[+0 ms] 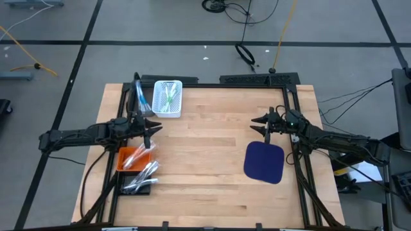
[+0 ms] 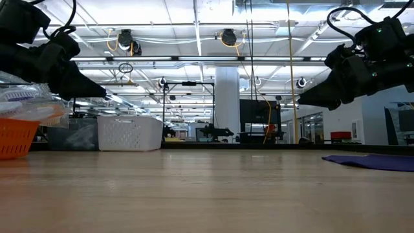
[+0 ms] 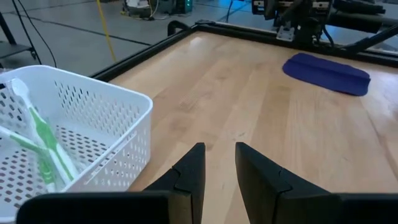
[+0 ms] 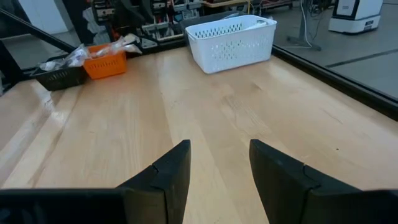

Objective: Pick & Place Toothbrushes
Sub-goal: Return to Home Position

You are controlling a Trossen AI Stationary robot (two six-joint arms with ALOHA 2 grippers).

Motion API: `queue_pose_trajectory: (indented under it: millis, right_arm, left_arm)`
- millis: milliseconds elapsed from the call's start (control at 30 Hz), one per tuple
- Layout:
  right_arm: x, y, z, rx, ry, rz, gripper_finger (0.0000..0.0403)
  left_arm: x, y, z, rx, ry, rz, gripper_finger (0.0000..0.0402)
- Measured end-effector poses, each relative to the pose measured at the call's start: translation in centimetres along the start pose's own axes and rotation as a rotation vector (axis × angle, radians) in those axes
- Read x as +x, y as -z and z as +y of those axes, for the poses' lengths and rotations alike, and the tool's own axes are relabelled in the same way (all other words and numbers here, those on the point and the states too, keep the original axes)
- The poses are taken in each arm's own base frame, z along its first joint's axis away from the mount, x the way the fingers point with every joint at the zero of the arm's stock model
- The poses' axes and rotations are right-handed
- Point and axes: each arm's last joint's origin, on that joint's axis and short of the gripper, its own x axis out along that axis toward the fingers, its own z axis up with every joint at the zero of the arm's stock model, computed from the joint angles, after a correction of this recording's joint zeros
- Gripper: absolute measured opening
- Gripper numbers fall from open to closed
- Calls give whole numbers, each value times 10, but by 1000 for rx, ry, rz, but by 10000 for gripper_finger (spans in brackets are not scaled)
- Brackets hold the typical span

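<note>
The toothbrushes lie twelve-to-six in the white basket, one o'clock from the nearer left end effector; it is released, empty. The right end effector likewise.

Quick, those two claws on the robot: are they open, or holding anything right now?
Left end effector: open, holding nothing.
Right end effector: open, holding nothing.

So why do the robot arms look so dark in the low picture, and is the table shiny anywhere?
Low view: bright ceiling lights sit behind the left gripper and right gripper, so both show as dark shapes. Right wrist view: a pale sheen lies on the table near the black bin. High view: no strong glare.
</note>
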Motion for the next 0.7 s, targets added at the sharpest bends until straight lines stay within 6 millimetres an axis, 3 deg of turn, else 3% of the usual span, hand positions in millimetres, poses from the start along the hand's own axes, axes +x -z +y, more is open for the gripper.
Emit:
queue_pose_trajectory:
  millis: [267, 467, 700]
  right_arm:
    - [-3, -5, 22, -47, -133, -56, 155]
    - [-19, -21, 45, -72, -320, -240, 155]
    - [-32, -19, 59, -166, -453, -274, 155]
  left_arm:
    - [0, 0, 0, -3, -1, -1, 88]
    - [0, 0, 0, -2, 0, -1, 88]
    - [0, 0, 0, -3, 1, -2, 88]
